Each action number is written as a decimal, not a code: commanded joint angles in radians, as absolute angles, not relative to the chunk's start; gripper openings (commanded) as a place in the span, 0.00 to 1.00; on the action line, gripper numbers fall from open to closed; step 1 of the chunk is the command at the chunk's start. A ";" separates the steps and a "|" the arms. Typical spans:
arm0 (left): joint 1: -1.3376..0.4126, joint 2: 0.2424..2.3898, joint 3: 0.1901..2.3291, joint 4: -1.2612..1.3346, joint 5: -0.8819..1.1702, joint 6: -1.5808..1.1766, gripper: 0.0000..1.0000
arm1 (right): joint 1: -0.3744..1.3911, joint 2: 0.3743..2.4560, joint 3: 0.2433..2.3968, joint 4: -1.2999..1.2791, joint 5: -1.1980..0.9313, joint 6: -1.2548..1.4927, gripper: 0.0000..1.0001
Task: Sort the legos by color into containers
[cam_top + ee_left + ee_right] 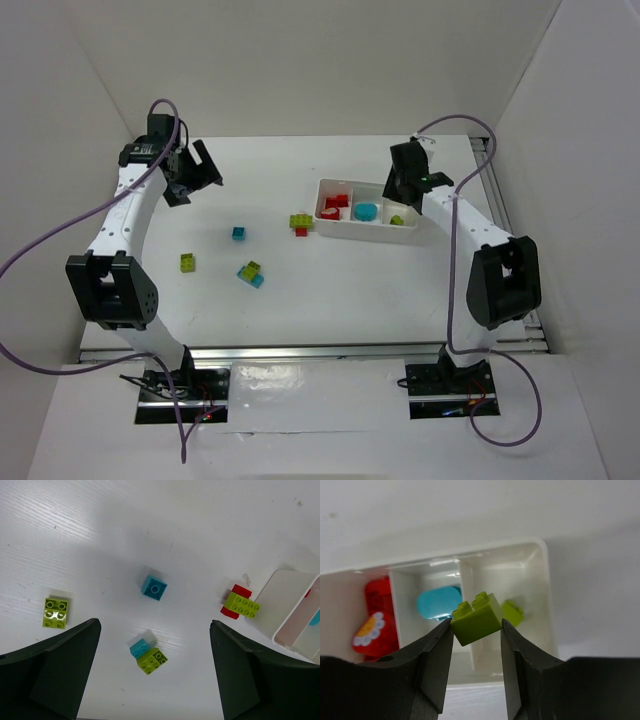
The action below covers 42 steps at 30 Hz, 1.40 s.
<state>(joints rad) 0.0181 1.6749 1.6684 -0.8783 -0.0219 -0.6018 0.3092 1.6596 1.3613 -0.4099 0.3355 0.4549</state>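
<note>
Yellow-green brick (477, 616) (tilted) in right pincer (476, 626).

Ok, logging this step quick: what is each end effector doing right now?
Left end effector: open, holding nothing.
Right end effector: shut on a yellow-green brick above the tray.

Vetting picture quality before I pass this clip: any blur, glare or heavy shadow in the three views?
Top external: even light, sharp, faint shadows. Left wrist: a broad soft shadow crosses the table around the cyan brick; bricks are sharp. Right wrist: the yellow-green brick in the right gripper is sharp, the white tray behind slightly soft, a glint on its far wall.
</note>
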 commanded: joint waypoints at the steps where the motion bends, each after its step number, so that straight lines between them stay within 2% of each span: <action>1: 0.017 1.687 1.703 -0.867 -0.015 -0.581 1.00 | 0.284 1.644 1.333 -0.430 0.362 0.494 0.35; 8: 0.017 1.687 1.703 -0.867 0.006 -0.581 1.00 | 0.256 1.713 1.344 -0.411 0.399 0.483 0.41; 10: 0.017 1.687 1.703 -0.867 0.006 -0.581 1.00 | 0.256 1.735 1.353 -0.411 0.399 0.483 0.50; 12: 0.017 1.687 1.703 -0.867 0.006 -0.581 1.00 | 0.256 1.746 1.368 -0.420 0.399 0.483 0.67; 15: 0.017 1.687 1.703 -0.867 0.006 -0.581 1.00 | 0.265 1.737 1.379 -0.420 0.408 0.474 0.76; 18: 0.017 1.687 1.703 -0.876 0.006 -0.581 1.00 | 0.291 1.724 1.402 -0.420 0.428 0.463 0.77; 22: 0.017 1.687 1.692 -0.876 -0.015 -0.581 1.00 | 0.363 1.663 1.411 -0.367 0.385 0.410 0.64; 27: 0.017 1.666 1.640 -0.885 -0.067 -0.614 1.00 | 0.599 1.721 1.511 -0.354 0.181 0.333 0.61; 33: 0.092 1.647 1.703 -0.923 -0.077 -0.644 1.00 | 0.866 1.943 1.660 -0.302 0.020 0.239 0.71; 37: 0.092 1.657 1.798 -0.966 -0.077 -0.634 1.00 | 0.943 2.100 1.828 -0.383 0.032 0.249 0.77; 38: 0.092 1.657 1.807 -0.966 -0.077 -0.634 1.00 | 0.954 2.150 1.856 -0.403 0.032 0.249 0.83; 39: 0.101 1.657 1.807 -0.966 -0.077 -0.634 1.00 | 0.954 2.175 1.914 -0.447 0.032 0.249 0.86; 42: 0.101 1.648 1.793 -0.966 -0.103 -0.634 1.00 | 0.965 2.243 1.991 -0.477 0.032 0.249 0.87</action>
